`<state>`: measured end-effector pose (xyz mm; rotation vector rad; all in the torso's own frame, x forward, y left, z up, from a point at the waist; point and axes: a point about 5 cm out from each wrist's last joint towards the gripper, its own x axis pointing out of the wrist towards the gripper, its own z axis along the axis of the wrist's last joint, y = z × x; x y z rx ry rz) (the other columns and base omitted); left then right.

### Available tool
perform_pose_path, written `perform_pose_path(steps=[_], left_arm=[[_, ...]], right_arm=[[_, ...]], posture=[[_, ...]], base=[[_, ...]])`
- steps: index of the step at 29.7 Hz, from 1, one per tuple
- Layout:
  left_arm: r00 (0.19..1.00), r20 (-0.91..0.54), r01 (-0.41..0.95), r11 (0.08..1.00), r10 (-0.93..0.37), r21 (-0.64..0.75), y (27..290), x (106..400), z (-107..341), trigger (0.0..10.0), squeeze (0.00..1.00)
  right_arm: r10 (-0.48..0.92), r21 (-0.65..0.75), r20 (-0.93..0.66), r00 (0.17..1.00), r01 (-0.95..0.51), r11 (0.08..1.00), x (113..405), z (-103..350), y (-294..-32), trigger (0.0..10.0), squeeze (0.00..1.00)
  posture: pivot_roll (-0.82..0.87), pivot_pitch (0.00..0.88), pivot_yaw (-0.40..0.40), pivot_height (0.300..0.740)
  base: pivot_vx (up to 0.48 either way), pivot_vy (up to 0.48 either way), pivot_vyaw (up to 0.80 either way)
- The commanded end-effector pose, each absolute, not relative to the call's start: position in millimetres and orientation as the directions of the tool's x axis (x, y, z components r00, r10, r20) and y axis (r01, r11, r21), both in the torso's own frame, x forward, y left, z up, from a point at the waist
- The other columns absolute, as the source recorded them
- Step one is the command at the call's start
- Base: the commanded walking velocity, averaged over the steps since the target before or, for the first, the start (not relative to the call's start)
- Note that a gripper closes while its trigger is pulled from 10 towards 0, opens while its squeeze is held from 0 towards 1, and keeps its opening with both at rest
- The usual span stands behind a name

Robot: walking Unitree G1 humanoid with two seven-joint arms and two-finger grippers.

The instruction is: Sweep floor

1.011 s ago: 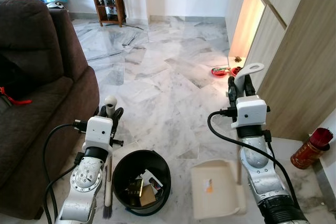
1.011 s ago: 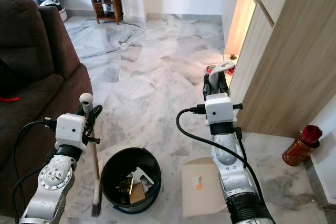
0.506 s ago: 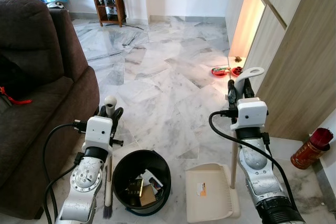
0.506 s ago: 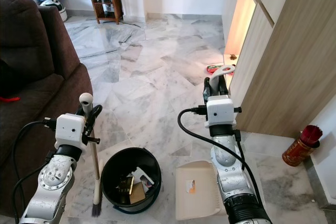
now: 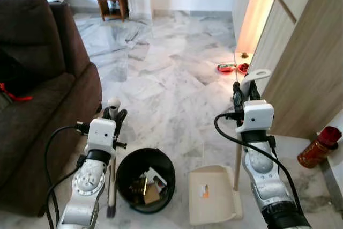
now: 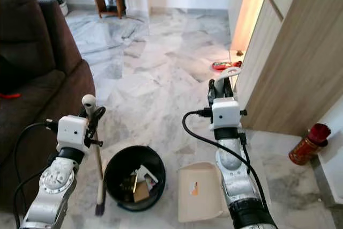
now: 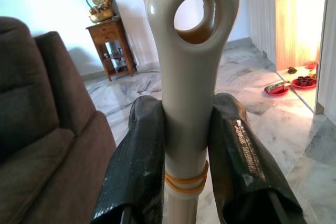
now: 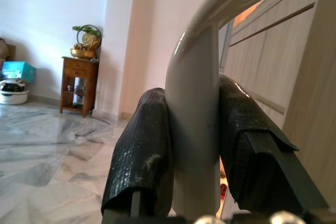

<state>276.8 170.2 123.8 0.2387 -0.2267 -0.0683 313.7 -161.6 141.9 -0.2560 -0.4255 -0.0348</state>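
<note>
Fingers of the left gripper [image 7: 186, 166] clamp the glossy cream broom [image 5: 111, 156] handle left of the round black bin [image 5: 146, 179]; the right gripper [image 8: 191, 150] clamps the curved dustpan [image 5: 213, 202] handle to the bin's right.

Bin [image 5: 145, 178] contents too small to ID; sofa [image 5: 32, 79] cropped left.

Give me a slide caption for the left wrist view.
Left hand shut on the broom handle, with the sofa beside it.

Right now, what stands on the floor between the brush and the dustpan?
A black bin with some trash inside stands between the brush and the dustpan, as the left eye view shows.
</note>
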Motion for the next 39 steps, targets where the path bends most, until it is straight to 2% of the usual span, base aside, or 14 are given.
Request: perform_pose_path(steps=[1,33,39], left_arm=[[0.958,0.265,0.045,0.971,-0.109,0.236,168.8,277.1,132.8,10.0,0.0],[0.957,0.268,0.045,0.972,-0.108,0.229,166.5,280.9,133.2,10.0,0.0],[0.958,0.265,0.047,0.972,-0.109,0.229,164.8,283.2,132.4,10.0,0.0]], right_arm=[[0.025,-0.228,0.44,0.898,0.085,0.97,313.8,146.7,-159.8,10.0,0.0],[0.009,-0.221,0.436,0.9,0.098,0.97,314.4,146.0,-163.4,10.0,0.0],[0.01,-0.222,0.431,0.902,0.095,0.97,314.3,145.3,-163.6,10.0,0.0]], posture=[[0.01,0.0,0.031,0.74],[0.01,0.0,0.031,0.74],[0.0,0.0,0.029,0.74]], base=[[-0.307,0.0,0.0],[-0.308,0.0,0.0],[0.0,0.0,0.0]])
